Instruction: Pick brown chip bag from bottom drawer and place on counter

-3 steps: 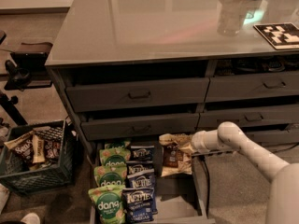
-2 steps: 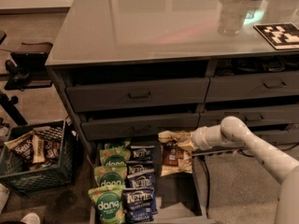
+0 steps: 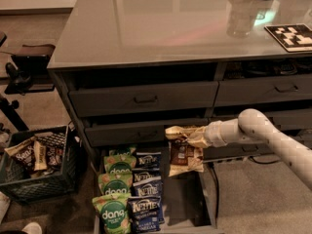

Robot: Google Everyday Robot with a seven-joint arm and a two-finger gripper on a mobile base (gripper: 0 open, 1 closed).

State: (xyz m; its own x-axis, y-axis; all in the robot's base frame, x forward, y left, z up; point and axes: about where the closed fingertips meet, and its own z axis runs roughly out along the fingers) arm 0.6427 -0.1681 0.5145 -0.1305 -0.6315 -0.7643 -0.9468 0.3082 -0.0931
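So we're sitting in the middle of the pick here: the grab part looks done and the lift is what's going on. The claw [image 3: 196,136] is hanging out in front of the cabinet, just above the open bottom drawer [image 3: 189,204], and it's pinching the crumpled top edge of the brown chip bag [image 3: 184,156]. The jaws are looking pressed together on that edge rather than spread, though the tips are blending into the tan of the bag, so I'm judging partly from how it's dangling. The bag is hanging down from the claw with its lower end over the right side of the drawer. It seems to be clear of the drawer floor, but I can't say for sure.

The green dang bags [image 3: 115,193] and the Kettle bags [image 3: 146,189] are lying in the left and middle rows, not touching it.

Next move, I'm guessing: it's needing to go up past the drawer fronts, then over the edge of the table [image 3: 161,28], without the bag catching on the way.
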